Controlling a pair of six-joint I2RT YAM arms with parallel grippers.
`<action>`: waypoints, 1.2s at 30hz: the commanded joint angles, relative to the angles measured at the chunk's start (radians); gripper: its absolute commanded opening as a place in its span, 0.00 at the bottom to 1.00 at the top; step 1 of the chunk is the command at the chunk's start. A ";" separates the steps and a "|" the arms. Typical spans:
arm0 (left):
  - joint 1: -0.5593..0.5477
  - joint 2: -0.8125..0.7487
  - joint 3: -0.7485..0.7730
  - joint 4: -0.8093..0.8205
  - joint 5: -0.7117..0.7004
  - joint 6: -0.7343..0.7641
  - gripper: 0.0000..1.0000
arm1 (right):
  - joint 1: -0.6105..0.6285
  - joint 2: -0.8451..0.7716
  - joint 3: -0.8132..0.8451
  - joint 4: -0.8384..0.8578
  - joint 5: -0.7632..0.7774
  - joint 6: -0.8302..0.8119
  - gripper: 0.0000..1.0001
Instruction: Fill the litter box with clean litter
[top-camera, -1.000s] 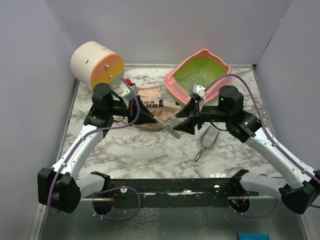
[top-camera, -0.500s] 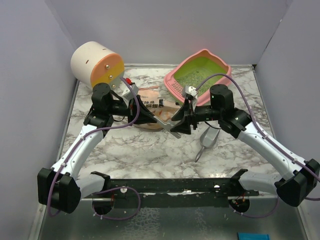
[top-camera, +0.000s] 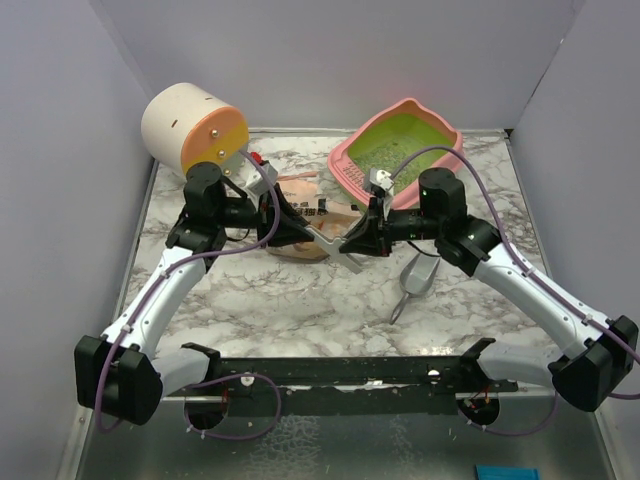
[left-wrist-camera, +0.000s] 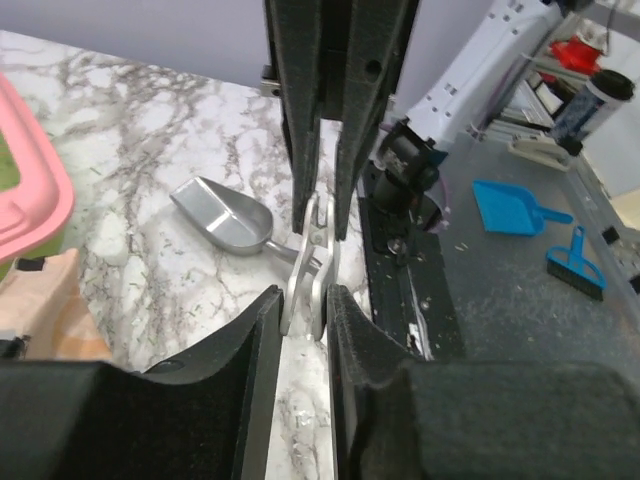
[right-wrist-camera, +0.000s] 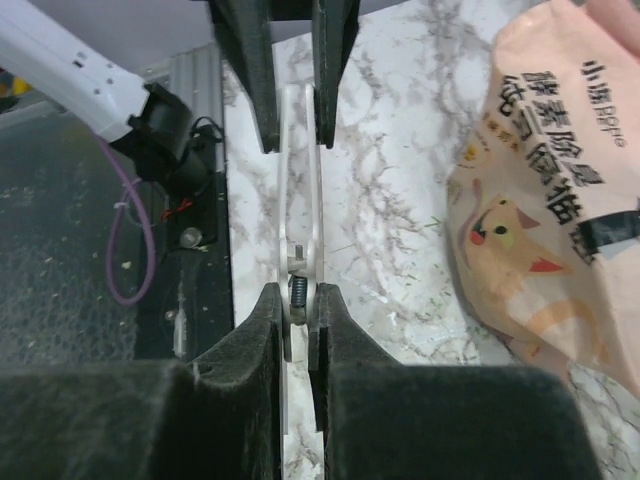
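The pink litter box (top-camera: 345, 168) with its lime-green inside stands tilted at the back right, and greyish-green litter (top-camera: 393, 152) is scattered in it. Its pink rim (left-wrist-camera: 30, 190) also shows in the left wrist view. A grey-white spring clip (top-camera: 335, 248) hangs over the table's middle, held at one end and at its middle. My left gripper (top-camera: 305, 232) (left-wrist-camera: 303, 300) has its fingers against one end of the clip (left-wrist-camera: 312, 265). My right gripper (top-camera: 352, 245) (right-wrist-camera: 298, 295) is shut on the middle of the clip (right-wrist-camera: 298, 200), by its spring.
A crinkled peach bag (top-camera: 305, 208) (right-wrist-camera: 560, 180) with a cartoon face lies behind the grippers. A metal scoop (top-camera: 418, 278) (left-wrist-camera: 220, 215) lies on the marble to the right. A cream-and-orange cylinder (top-camera: 195, 130) sits at the back left. Walls close three sides.
My right gripper moved left to the middle of the clip and shut on it. My left arm stayed in place, still holding one end of the clip.
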 joint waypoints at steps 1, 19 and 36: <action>-0.004 0.013 0.092 -0.280 -0.213 0.225 0.31 | 0.006 -0.026 0.012 0.061 0.133 -0.042 0.01; -0.042 0.194 0.123 -0.462 -0.943 0.859 0.83 | 0.005 0.316 0.264 -0.161 0.608 -0.646 0.01; -0.044 0.220 0.077 -0.468 -0.902 1.052 0.26 | -0.083 0.343 0.284 -0.276 0.379 -0.884 0.01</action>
